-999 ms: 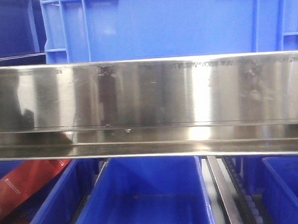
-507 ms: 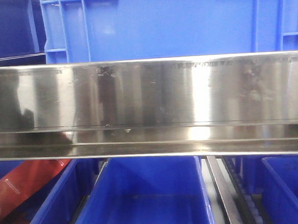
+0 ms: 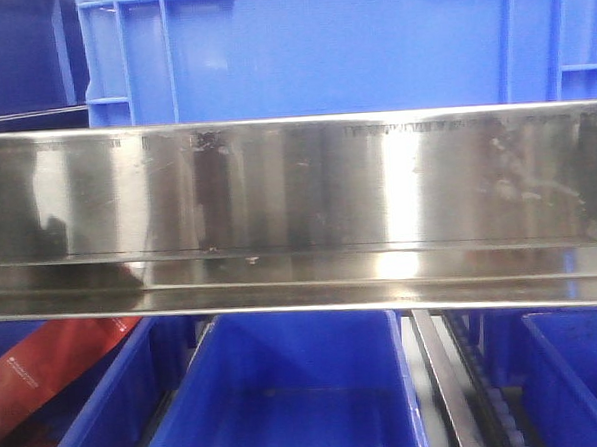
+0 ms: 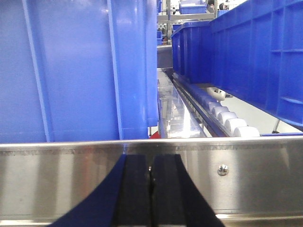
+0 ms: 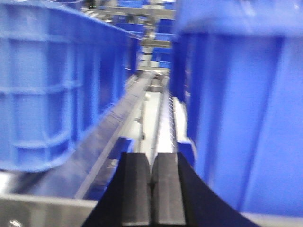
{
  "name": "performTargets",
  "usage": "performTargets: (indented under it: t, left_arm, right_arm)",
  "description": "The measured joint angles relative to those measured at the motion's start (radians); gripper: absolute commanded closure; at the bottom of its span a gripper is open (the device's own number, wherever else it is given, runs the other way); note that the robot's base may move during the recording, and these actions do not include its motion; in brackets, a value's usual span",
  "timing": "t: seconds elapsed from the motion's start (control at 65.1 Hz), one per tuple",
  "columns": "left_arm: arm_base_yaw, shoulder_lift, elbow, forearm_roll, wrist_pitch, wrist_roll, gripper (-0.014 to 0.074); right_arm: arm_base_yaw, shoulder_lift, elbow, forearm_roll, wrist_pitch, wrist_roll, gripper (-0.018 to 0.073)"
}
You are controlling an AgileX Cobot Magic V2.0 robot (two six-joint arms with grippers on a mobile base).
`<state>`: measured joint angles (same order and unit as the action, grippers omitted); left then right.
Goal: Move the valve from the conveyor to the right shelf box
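Both grippers [image 4: 150, 189] [image 5: 151, 189] clenched, empty — steel rail [image 3: 298, 213] and blue bins [image 3: 297, 394] ahead.

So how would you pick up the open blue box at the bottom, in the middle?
Probably by a side wall of the middle blue box, coming down from above. Its top is open and its walls are thin, so one finger could go inside and one outside. The steel rail crosses its far end, so grip nearer the camera.
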<state>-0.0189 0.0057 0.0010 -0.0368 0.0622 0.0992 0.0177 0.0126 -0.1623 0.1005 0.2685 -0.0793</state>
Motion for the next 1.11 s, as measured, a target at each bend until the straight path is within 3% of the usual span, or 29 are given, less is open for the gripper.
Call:
performTargets:
  t: [0.461,1.106]
  left_arm:
    - [0.0,0.0,0.0,0.0,0.0,0.0,0.0708]
    - [0.0,0.0,0.0,0.0,0.0,0.0,0.0708]
  right_arm:
    - [-0.027,-0.009,0.159,0.015,-0.192,0.0,0.072]
    - [-0.027,-0.009,0.159,0.015,-0.207,0.0,0.072]
